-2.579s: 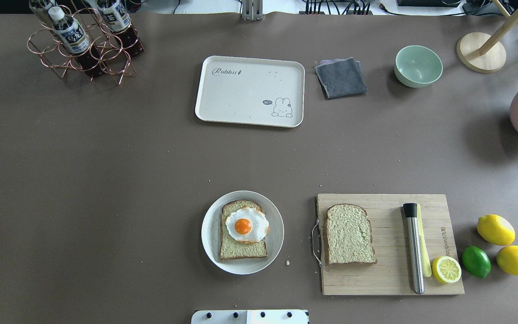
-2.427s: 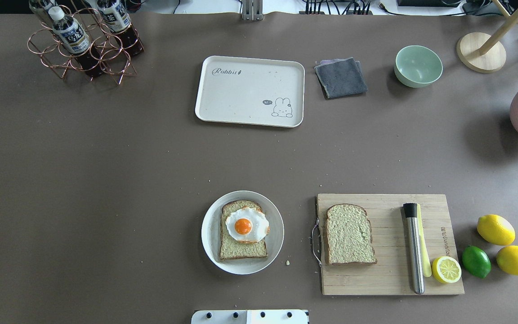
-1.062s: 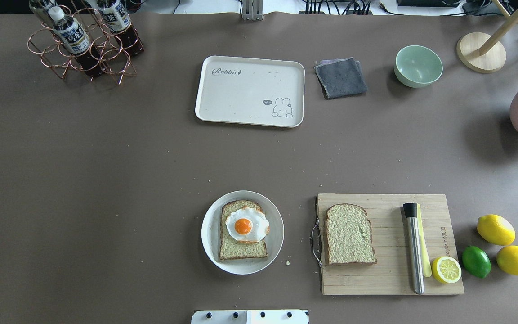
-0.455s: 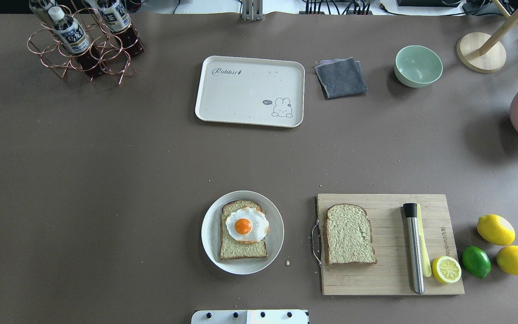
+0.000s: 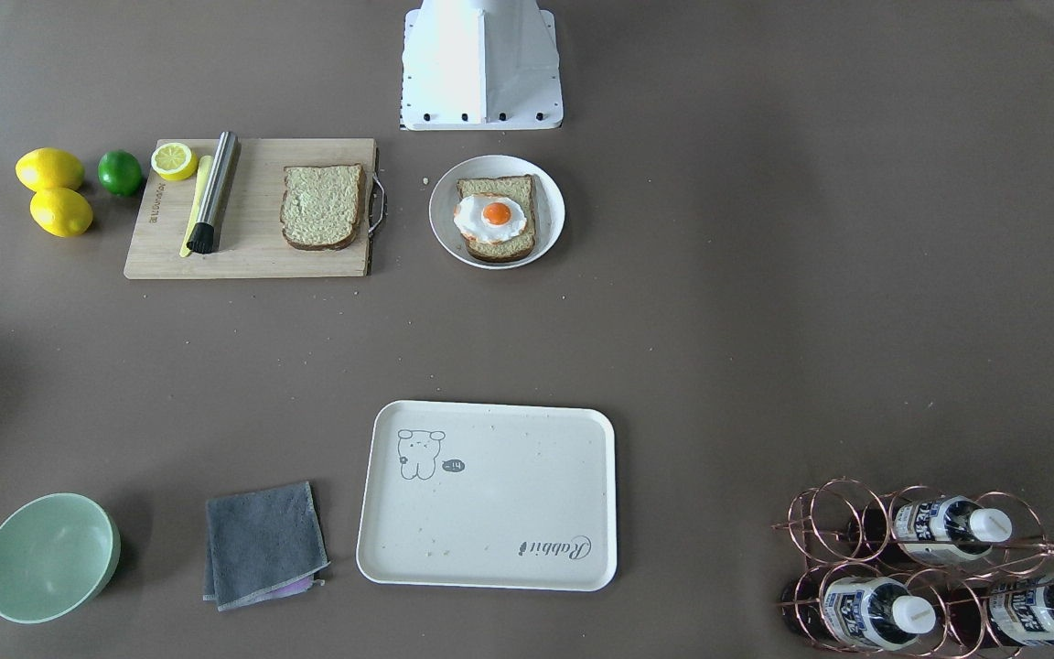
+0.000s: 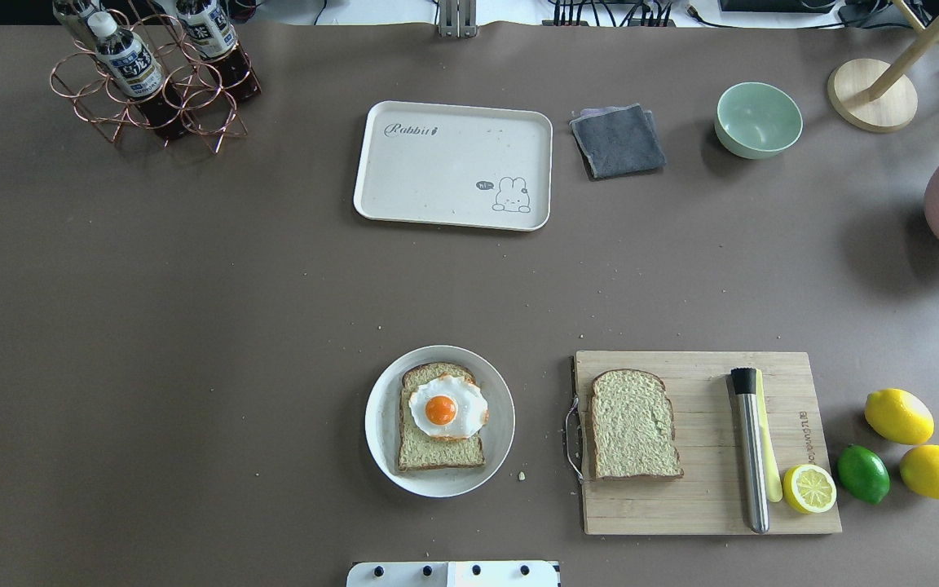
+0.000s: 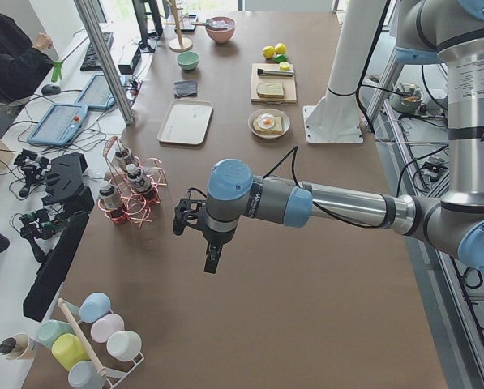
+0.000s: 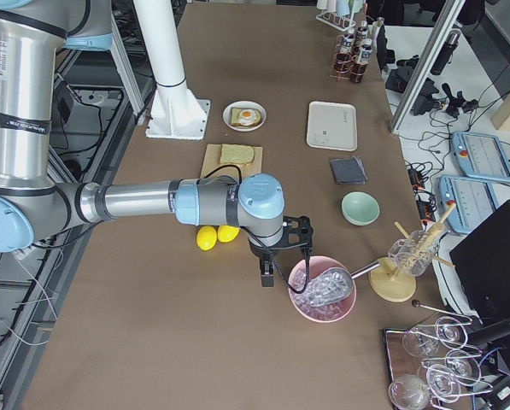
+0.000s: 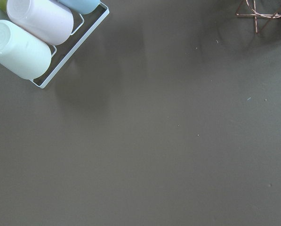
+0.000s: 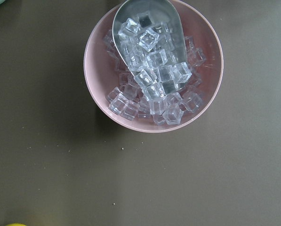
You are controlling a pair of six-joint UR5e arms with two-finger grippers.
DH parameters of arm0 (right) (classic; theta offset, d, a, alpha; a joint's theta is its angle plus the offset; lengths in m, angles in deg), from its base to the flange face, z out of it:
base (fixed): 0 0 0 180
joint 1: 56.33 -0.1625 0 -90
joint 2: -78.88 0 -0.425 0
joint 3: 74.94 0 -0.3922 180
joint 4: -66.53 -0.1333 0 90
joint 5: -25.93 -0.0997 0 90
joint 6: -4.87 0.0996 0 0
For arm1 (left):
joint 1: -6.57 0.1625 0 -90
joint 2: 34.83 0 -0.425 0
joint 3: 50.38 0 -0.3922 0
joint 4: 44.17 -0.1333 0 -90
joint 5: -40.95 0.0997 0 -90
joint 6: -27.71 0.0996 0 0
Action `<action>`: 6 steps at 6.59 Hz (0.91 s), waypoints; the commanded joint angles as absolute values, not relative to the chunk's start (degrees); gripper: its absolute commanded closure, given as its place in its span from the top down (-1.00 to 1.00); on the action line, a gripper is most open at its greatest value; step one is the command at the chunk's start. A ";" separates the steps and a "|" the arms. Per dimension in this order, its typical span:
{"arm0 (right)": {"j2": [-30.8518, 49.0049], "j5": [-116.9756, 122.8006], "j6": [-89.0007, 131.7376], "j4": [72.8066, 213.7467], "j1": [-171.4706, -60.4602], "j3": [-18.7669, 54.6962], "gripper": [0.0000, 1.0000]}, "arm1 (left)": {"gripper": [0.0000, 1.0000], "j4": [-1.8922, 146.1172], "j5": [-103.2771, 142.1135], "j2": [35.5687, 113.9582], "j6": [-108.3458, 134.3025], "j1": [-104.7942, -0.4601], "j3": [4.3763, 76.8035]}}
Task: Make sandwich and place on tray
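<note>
One slice of bread (image 6: 439, 455) lies on a round white plate (image 6: 377, 424) with the fried egg (image 6: 447, 406) on top. The second slice (image 6: 632, 424) lies on the wooden cutting board (image 6: 706, 497). The cream tray (image 6: 453, 163) sits empty at the far middle. My left gripper (image 7: 212, 261) hangs over bare table near the bottle rack, far from the food. My right gripper (image 8: 266, 275) hangs beside the pink ice bowl (image 8: 323, 290). Both grippers show only in the side views, so I cannot tell whether they are open or shut.
A copper bottle rack (image 6: 152, 73) stands far left. A grey cloth (image 6: 618, 140) and a green bowl (image 6: 758, 119) lie right of the tray. A steel muddler (image 6: 751, 448), a half lemon (image 6: 809, 488), a lime (image 6: 862, 473) and two lemons (image 6: 898, 416) sit at the right.
</note>
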State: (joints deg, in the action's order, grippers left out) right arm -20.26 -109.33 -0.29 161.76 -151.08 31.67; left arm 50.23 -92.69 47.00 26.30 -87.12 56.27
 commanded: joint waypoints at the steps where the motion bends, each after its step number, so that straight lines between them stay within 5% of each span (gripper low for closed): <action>1: -19.91 -109.33 -0.32 161.72 -150.99 31.67 1.00 | 0.96 50.23 -93.17 47.00 26.30 -87.12 56.23; 6: -19.82 -109.42 -0.41 161.72 -150.99 31.76 1.00 | 0.96 50.23 -93.52 47.52 25.95 -87.12 56.49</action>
State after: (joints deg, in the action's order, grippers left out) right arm -19.82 -109.40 -0.33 161.73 -151.06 31.71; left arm 50.23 -93.26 47.42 26.01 -87.12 56.44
